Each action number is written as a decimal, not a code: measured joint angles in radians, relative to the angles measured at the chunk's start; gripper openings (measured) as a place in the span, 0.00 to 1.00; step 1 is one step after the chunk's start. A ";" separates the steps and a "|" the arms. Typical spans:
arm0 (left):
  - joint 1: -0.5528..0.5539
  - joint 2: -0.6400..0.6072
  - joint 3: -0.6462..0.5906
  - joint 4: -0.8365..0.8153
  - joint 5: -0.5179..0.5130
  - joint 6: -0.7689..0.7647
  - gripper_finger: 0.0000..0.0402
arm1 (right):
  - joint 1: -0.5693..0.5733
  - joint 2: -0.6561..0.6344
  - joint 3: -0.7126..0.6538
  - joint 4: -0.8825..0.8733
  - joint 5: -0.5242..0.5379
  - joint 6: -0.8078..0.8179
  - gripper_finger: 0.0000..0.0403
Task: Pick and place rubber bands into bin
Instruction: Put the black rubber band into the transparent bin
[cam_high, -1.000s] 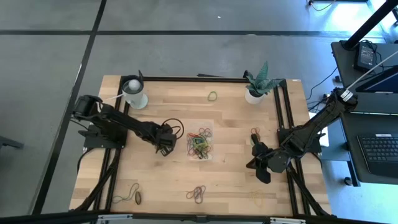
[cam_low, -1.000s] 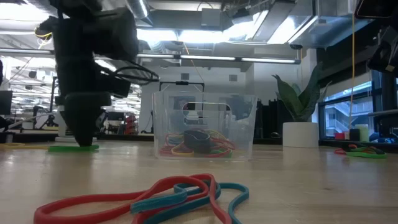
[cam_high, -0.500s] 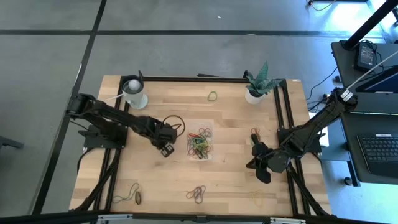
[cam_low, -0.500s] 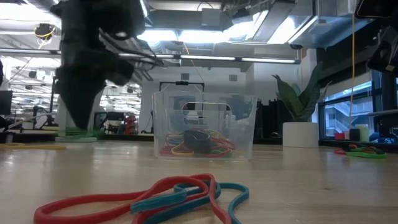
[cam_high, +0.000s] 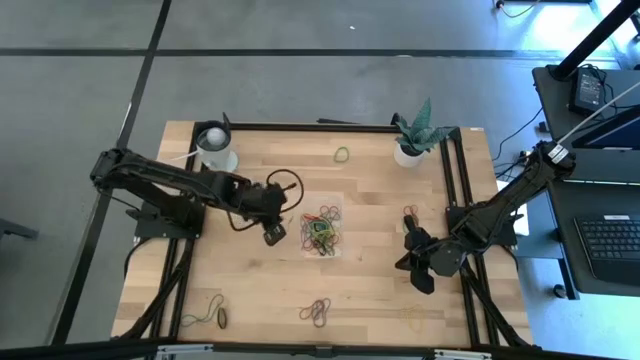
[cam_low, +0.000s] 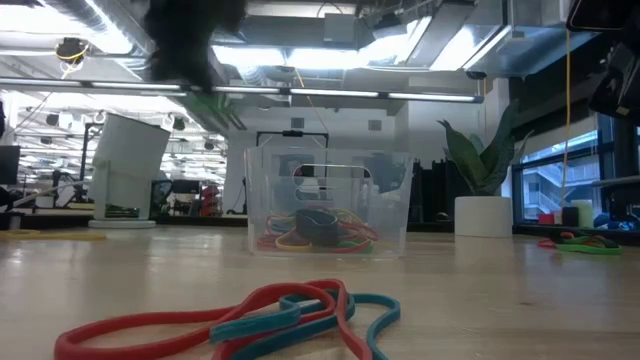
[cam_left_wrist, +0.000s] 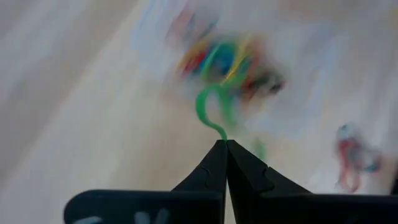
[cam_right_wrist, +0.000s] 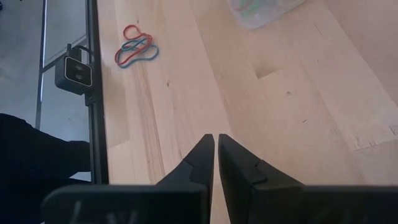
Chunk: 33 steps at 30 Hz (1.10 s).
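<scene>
The bin (cam_high: 322, 228), a small clear box, stands mid-table with several coloured rubber bands in it; the low view shows it (cam_low: 328, 205) from the side. My left gripper (cam_high: 272, 232) hovers just left of the bin, raised off the table and shut on a green rubber band (cam_left_wrist: 210, 109). Beyond the band the blurred left wrist view shows the bin (cam_left_wrist: 224, 59). My right gripper (cam_high: 424, 280) waits at the table's right side, shut, with nothing between its fingers (cam_right_wrist: 216, 138). My left gripper pinches the green rubber band between its two fingers at their free ends (cam_left_wrist: 221, 135). The fingers point down, slanting toward the bin. The band curls out past the fingertips as a slack loop, lifted clear of the table.
Loose bands lie about: a green one at the far edge (cam_high: 342, 154), red and blue ones near the front (cam_high: 318, 312), some at the near left (cam_high: 205, 318) and by the right arm (cam_high: 411, 213). A white cup (cam_high: 217, 150) and a plant pot (cam_high: 410, 150) stand at the back.
My left gripper has risen from the table left of the bin, going up out of the low view's top. The green band that lay on the wood there has gone up with it and now hangs from the fingertips.
</scene>
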 joint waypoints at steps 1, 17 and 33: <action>0.003 0.002 0.018 0.040 -0.011 0.052 0.00 | 0.000 0.000 0.000 0.000 0.000 0.000 0.07; 0.170 0.175 0.058 0.435 0.093 0.409 0.00 | -0.007 0.000 0.000 0.020 0.053 0.052 0.07; 0.167 0.423 0.156 0.426 0.103 0.519 0.04 | -0.061 0.000 0.000 0.024 0.053 0.052 0.07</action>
